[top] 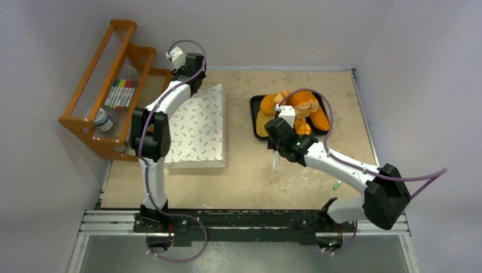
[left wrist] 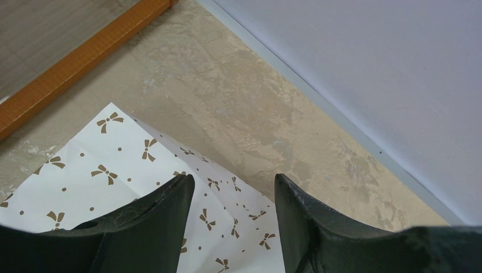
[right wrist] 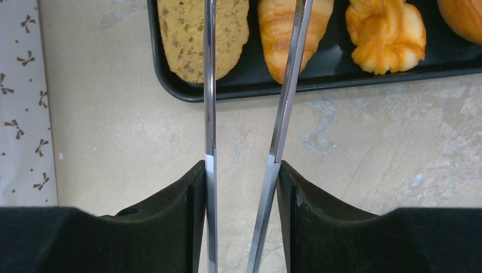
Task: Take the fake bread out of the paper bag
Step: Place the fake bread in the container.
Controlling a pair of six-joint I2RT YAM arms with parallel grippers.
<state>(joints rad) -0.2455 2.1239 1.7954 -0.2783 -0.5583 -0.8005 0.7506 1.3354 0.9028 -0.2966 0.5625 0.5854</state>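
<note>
The white paper bag (top: 199, 128) with brown bow marks lies left of centre; its inside is hidden. My left gripper (left wrist: 234, 185) hovers over the bag's far corner (left wrist: 113, 170), jaws apart, with nothing between them but the paper below. The fake bread (top: 295, 111) is piled on a black tray (top: 254, 116). In the right wrist view a tan slice (right wrist: 187, 40), a ridged loaf (right wrist: 284, 34) and a knotted roll (right wrist: 386, 34) lie on the tray (right wrist: 341, 79). My right gripper (right wrist: 241, 168) is shut on metal tongs (right wrist: 210, 114), just short of the tray's near edge (top: 277, 152).
An orange wooden rack (top: 85, 122) stands at the far left, holding markers (top: 120, 94) and a small jar (top: 102, 120). A small green item (top: 336, 184) lies near the right arm. Walls close in the table's far and right sides.
</note>
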